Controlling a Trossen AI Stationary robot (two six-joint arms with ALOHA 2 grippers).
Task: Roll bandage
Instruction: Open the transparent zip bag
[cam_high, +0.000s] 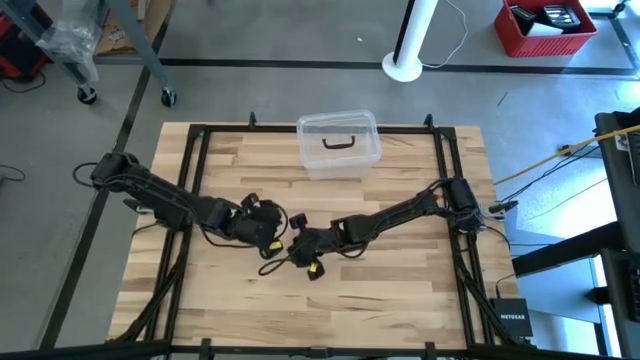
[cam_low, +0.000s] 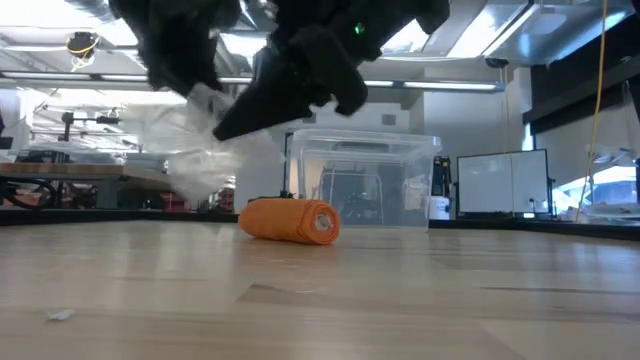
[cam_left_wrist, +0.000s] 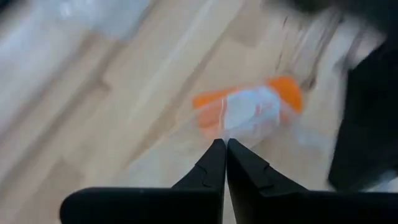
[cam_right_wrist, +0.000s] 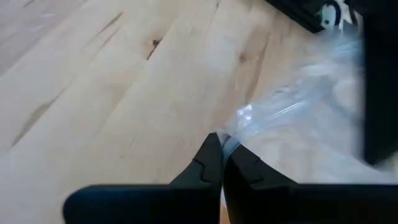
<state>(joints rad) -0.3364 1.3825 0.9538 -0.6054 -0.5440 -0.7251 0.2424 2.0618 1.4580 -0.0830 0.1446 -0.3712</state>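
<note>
The orange bandage (cam_low: 290, 220) is a short rolled cylinder lying on its side on the wooden table (cam_low: 400, 300), in front of the clear box; it touches no gripper. Through the clear plastic it also shows in the left wrist view (cam_left_wrist: 208, 106). My left gripper (cam_high: 272, 228) and right gripper (cam_high: 298, 240) meet tip to tip at the table's middle, above the roll. Both are shut on a small clear plastic wrapper (cam_low: 200, 150), which is held in the air. My left gripper pinches the clear wrapper at an edge (cam_left_wrist: 229, 132) between its two shut fingertips; the film spreads out ahead of the tips, clear of the table. My right gripper pinches a bunched edge of the wrapper (cam_right_wrist: 233, 140) between its two fingertips. From there the film runs, creased, toward the other arm, lifted off the table.
A clear plastic box with a black handle (cam_high: 338, 143) stands at the table's far middle, just behind the roll in the low view (cam_low: 400, 180). Bare wood lies toward the near edge and on both sides of the grippers.
</note>
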